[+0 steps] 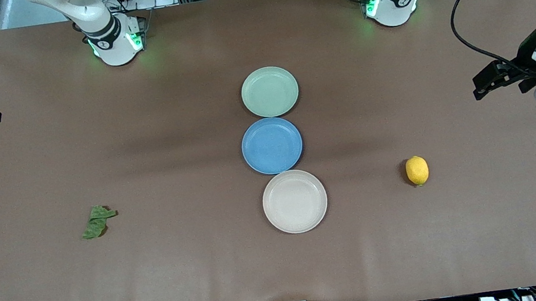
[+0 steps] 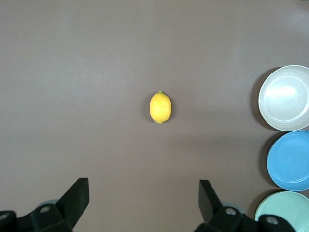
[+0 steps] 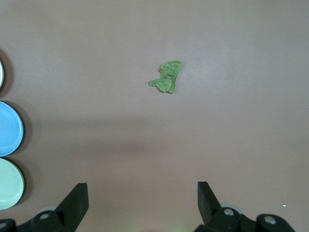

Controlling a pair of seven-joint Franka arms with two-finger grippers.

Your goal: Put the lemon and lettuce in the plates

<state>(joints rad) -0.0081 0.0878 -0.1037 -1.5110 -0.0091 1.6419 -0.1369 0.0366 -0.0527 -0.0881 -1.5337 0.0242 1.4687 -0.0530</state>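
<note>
left end effector: wide, holds nothing, over the surface at its end
right end effector: same
lemon: you see it bare on surface
lettuce: likewise
plates: mint plate, beige plate unfilled

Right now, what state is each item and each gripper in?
lemon: on the table, untouched
lettuce: flat on the table, untouched
mint plate: empty
blue plate: empty
beige plate: empty
left gripper: jaws open, empty, above the table
right gripper: jaws open, empty, above the table
</note>
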